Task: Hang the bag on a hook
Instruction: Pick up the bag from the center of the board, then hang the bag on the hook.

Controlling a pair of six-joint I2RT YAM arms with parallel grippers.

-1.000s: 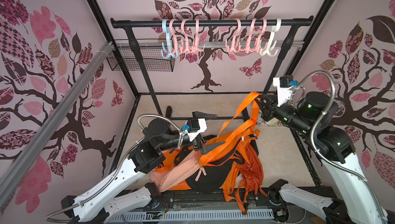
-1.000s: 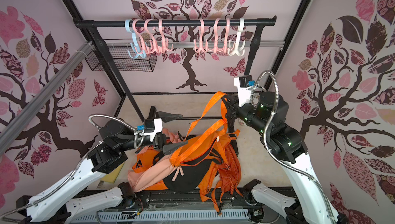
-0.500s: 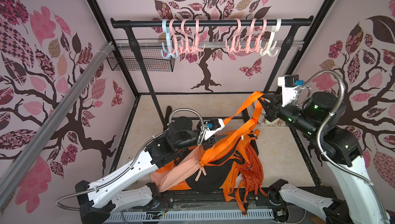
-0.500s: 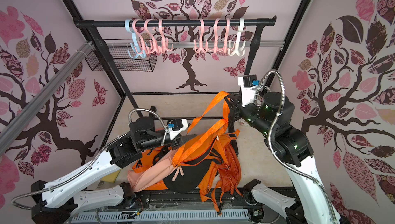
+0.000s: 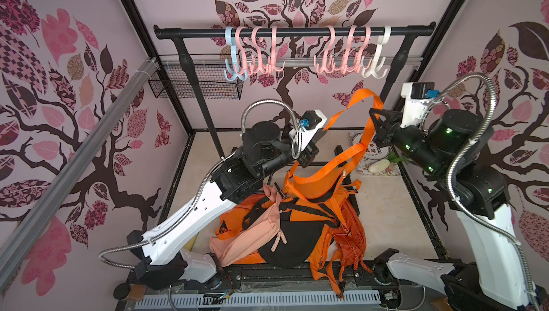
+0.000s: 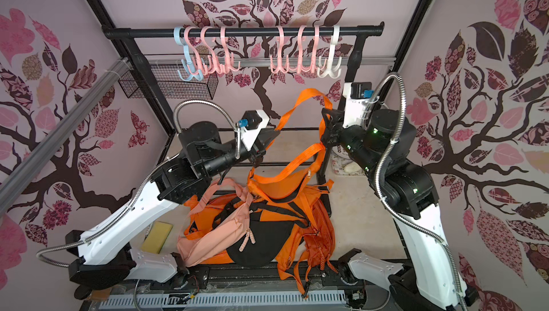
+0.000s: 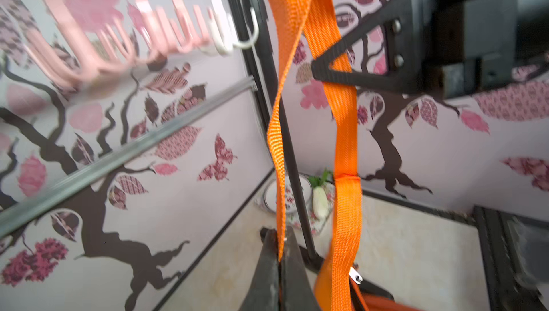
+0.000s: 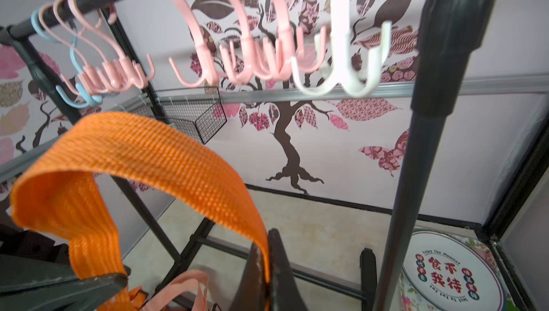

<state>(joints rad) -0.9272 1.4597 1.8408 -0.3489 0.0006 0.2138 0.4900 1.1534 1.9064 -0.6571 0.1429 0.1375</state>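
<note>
The orange bag (image 5: 315,182) hangs partly lifted above a heap of other bags, its long strap (image 5: 364,95) looped upward. My left gripper (image 5: 321,129) is shut on one run of the strap (image 7: 277,146), which is pinched between its jaws (image 7: 279,245). My right gripper (image 5: 373,114) is shut on the other run, the webbing (image 8: 166,161) arching out of its jaws (image 8: 266,245). Pink hooks (image 5: 341,66), a white hook (image 5: 375,69) and a blue hook (image 5: 231,72) hang from the black rail (image 5: 297,31), above the strap loop and apart from it.
A peach bag (image 5: 246,235) and a black-and-orange backpack (image 5: 291,244) lie under the lifted bag. The rack's right post (image 5: 392,78) stands close behind my right gripper. A wire basket (image 5: 196,83) hangs at the back left; a plate (image 5: 371,152) lies at the back right.
My left arm swung up and to the right, reached the strap and closed its open jaws on it. My right gripper lifted its part of the strap a little higher.
</note>
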